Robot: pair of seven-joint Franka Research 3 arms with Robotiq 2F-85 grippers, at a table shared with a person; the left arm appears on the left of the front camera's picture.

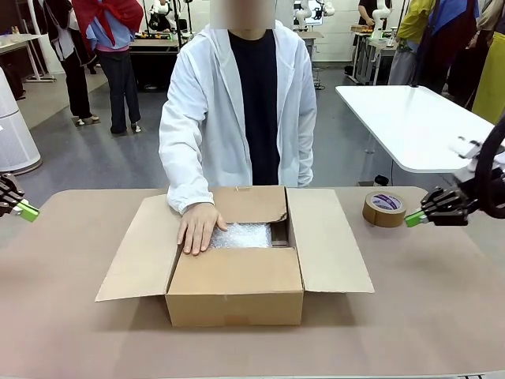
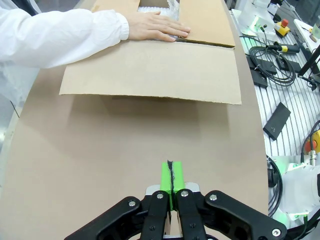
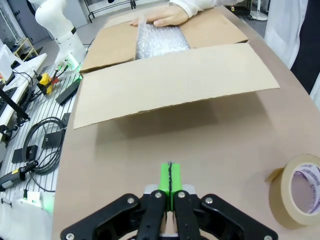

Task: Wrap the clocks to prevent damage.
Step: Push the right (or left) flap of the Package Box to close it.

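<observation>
Sitting inside the cardboard box (image 1: 234, 296), the clocks (image 1: 241, 235) are one bubble-wrap bundle. A person's hand (image 1: 199, 227) rests on the box. The left gripper (image 1: 28, 212) is left of the box and the right gripper (image 1: 412, 219) is right of it. Both are pinched closed and hold nothing.

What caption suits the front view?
A person's hand rests on an open cardboard box holding the bubble-wrapped clocks; tape roll beside it.
</observation>
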